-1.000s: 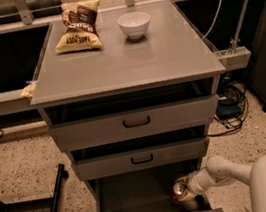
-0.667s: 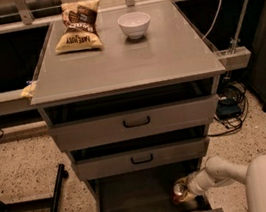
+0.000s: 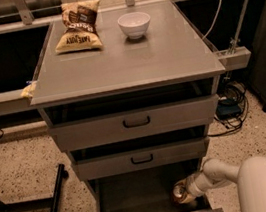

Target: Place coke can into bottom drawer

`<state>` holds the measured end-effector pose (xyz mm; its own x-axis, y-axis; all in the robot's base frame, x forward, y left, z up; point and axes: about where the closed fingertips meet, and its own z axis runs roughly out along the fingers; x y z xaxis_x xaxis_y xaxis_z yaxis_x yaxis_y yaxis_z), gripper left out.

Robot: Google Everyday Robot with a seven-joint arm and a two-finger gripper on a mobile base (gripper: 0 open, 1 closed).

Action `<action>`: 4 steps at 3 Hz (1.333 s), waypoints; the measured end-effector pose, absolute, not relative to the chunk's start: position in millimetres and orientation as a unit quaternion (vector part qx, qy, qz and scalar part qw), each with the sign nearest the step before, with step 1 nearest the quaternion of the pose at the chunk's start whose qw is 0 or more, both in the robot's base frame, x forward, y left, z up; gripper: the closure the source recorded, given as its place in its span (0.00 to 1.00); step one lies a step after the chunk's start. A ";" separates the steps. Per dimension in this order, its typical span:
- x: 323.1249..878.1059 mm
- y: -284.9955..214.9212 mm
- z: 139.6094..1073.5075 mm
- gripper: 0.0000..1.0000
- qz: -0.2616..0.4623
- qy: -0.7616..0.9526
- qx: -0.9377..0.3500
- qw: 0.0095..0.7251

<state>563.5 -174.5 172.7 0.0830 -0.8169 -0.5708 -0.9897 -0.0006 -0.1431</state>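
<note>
The coke can (image 3: pixel 179 192), red-orange with a silver top, is inside the open bottom drawer (image 3: pixel 133 199) at its right side, near the front. My gripper (image 3: pixel 186 191) reaches into the drawer from the right on a white arm and is right at the can, its end hidden behind it. The drawer's flat grey floor shows to the left of the can.
Two shallower grey drawers with black handles (image 3: pixel 136 122) sit above, slightly pulled out. On the cabinet top lie a chip bag (image 3: pixel 78 26) and a white bowl (image 3: pixel 134 24). Cables (image 3: pixel 232 106) lie on the floor at the right; a black frame leg (image 3: pixel 56 207) stands at the left.
</note>
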 end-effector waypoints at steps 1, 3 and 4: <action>563.5 -174.4 172.4 0.80 0.165 0.657 -0.688 0.262; 563.5 -174.4 172.3 0.34 0.165 0.657 -0.688 0.262; 563.5 -174.4 172.3 0.12 0.165 0.657 -0.688 0.262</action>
<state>563.5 -174.4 172.3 0.0828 -0.8168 -0.5710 -0.9897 -0.0005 -0.1429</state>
